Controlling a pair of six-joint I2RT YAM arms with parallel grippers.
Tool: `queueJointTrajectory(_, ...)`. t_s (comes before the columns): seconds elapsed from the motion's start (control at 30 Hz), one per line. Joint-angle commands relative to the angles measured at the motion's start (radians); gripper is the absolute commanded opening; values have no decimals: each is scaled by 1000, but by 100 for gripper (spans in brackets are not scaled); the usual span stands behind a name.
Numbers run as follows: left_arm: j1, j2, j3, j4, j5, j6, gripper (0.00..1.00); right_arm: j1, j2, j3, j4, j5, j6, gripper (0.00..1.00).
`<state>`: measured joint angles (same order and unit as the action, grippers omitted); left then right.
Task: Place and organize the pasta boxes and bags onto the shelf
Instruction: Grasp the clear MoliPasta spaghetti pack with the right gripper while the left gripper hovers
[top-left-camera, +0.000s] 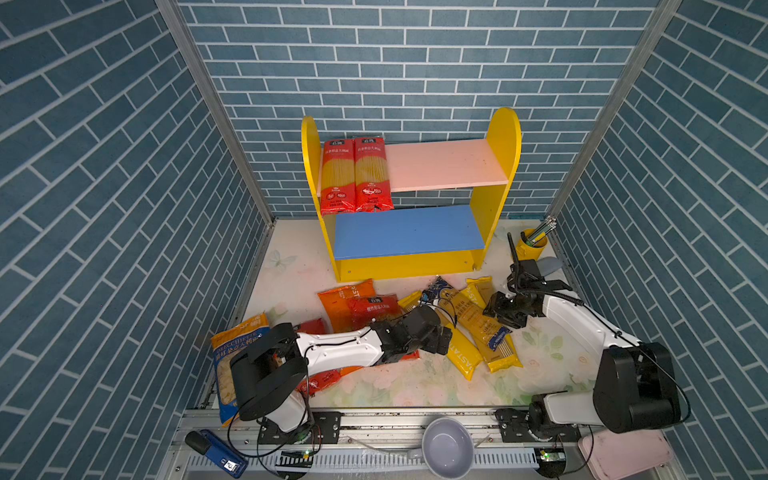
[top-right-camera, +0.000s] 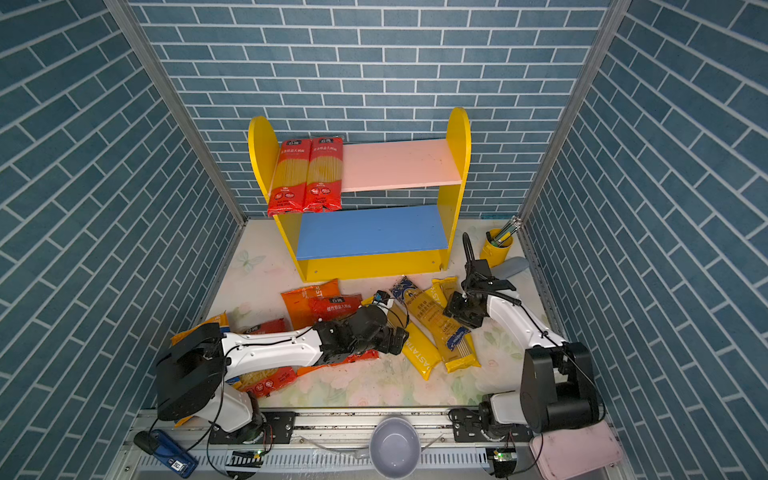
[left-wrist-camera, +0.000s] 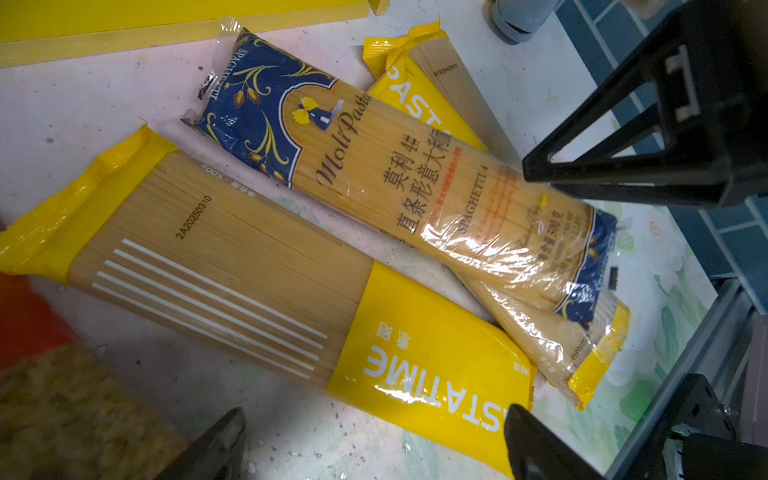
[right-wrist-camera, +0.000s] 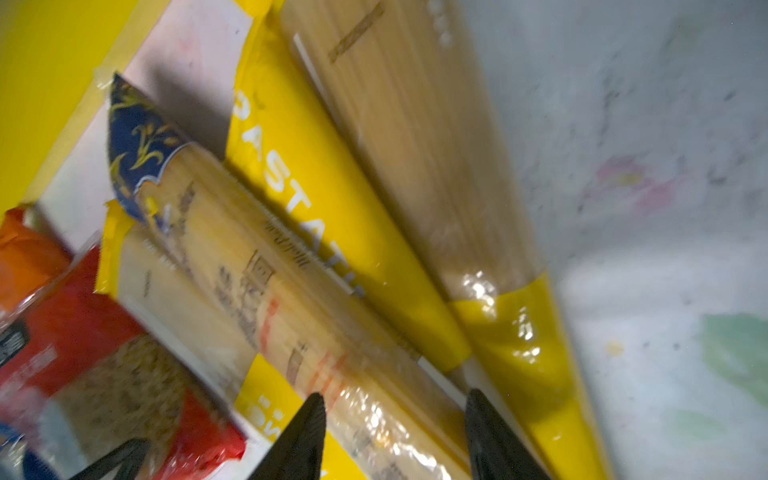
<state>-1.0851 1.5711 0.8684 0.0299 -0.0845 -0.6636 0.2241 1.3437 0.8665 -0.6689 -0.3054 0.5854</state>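
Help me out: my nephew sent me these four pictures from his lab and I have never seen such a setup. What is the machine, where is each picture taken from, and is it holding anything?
These are two white robot arms with pincer grippers. Two pictures look down from overhead; the other two come from a camera on each arm's wrist.

The shelf at the back carries two red spaghetti packs on its pink board. The other pasta bags lie scattered on the table.

The left gripper hangs wide open over a yellow spaghetti pack, holding nothing. The right gripper is part open above the dark-blue spaghetti pack, which lies across another yellow pack. It is not pinching the pack.
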Motion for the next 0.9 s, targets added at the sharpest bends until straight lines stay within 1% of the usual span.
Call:
queueJointTrajectory(0.0,3,11,-3,32,-6,-10,97,72,-59,-32,6,-125,94,55)
queueJointTrajectory(0.07,12,17,-2,39,-5,-15,97,106,-61,-49,29,-144,129,54)
queueJointTrajectory(0.13,18,17,3,42,-4,-19,96,110,-56,-61,41,-146,135,54)
queueJointTrajectory(0.27,24,9,5,46,-5,-20,96,81,-32,-10,-37,-80,29,54)
queueJointTrajectory(0.37,24,12,2,62,0,-27,95,73,-9,60,-105,15,-65,55)
queueJointTrajectory(0.43,24,25,-4,96,8,-48,93,49,17,60,-90,12,-85,55)
queueJointTrajectory(0.57,24,77,0,184,56,-97,91,20,84,21,-37,-70,-95,54)
queueJointTrajectory(0.7,25,124,-2,236,68,-133,89,12,116,-13,-9,-133,-92,52)
queueJointTrajectory(0.8,24,170,21,241,80,-147,87,11,138,-50,41,-240,-66,48)
queueJointTrajectory(0.87,24,190,28,253,87,-154,86,10,118,-75,80,-313,-33,46)
